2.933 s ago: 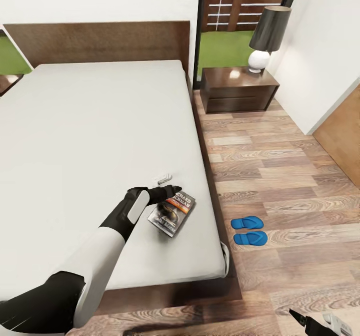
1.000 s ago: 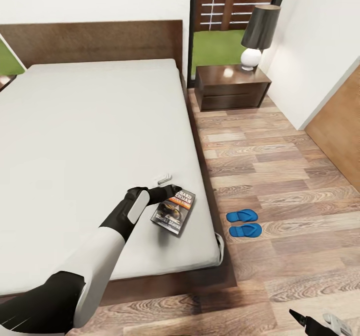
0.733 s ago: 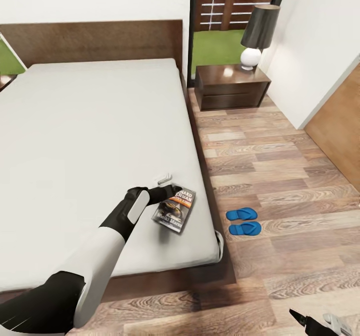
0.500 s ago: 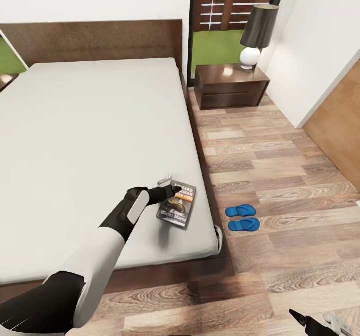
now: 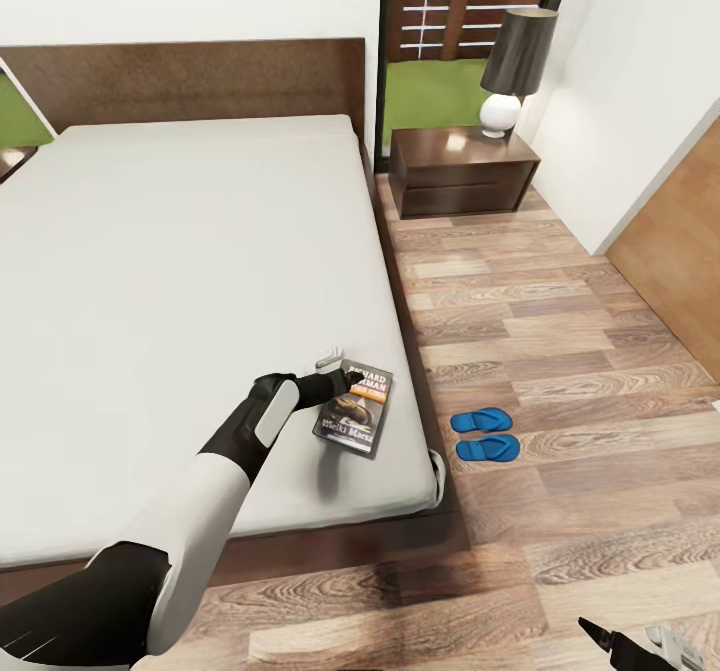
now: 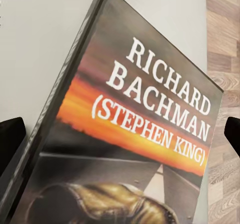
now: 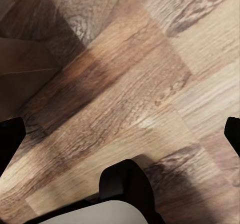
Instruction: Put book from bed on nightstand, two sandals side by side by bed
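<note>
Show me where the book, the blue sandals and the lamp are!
book [image 5: 353, 409]: head view, middle of its cover.
blue sandals [image 5: 485, 433]: head view, inner edge of the farther sandal.
lamp [image 5: 518, 41]: head view, middle of its dark shade.

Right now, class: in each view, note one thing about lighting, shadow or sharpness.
Head view: a bright glare patch on the nightstand top; the left arm casts a soft shadow on the bed. Left wrist view: the book title reads sharply. Right wrist view: dark shadow crosses the floor planks.
</note>
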Robot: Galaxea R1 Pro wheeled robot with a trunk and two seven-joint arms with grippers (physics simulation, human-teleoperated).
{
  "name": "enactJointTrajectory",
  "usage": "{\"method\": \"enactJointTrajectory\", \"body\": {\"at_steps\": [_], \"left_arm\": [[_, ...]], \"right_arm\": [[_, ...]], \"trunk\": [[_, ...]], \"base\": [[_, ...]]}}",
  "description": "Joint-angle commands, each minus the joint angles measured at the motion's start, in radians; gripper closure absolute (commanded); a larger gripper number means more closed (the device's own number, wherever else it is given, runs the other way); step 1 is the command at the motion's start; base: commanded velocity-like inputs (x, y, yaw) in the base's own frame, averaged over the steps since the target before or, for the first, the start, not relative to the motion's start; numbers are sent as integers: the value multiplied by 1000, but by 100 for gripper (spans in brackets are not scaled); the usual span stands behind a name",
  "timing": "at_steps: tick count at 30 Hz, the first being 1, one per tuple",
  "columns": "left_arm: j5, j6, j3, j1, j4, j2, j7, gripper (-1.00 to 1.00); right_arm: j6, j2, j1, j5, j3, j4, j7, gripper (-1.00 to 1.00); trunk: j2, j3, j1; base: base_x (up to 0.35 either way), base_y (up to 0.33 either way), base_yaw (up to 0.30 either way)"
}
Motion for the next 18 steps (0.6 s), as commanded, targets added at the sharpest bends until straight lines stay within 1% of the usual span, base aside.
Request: {"method": "enactJointTrajectory", "body": {"at_steps": [1,10,14,18], "left_arm": [[0,4,0,0,-1,0,-2,-100],[-1,3,0,0,-1,0,-2,-100],[-1,3,1,0,-1,0,-2,-100],[-1,3,1,0,-1,0,-2,-100]], "right_arm": [[-1,0,-1,-9,5,2,4,-100],[-2,0,-1,-9,5,1,4,-100],[-2,-1,-1,-9,5,1,4,-100],[-2,-1,-1,-9,5,1,4,-100]], "trunk": [[0,-1,0],[0,-1,0],[0,-1,0],[0,-1,0]], "base": [[0,0,0],[9,0,0],[174,0,0],[70,0,0]]}}
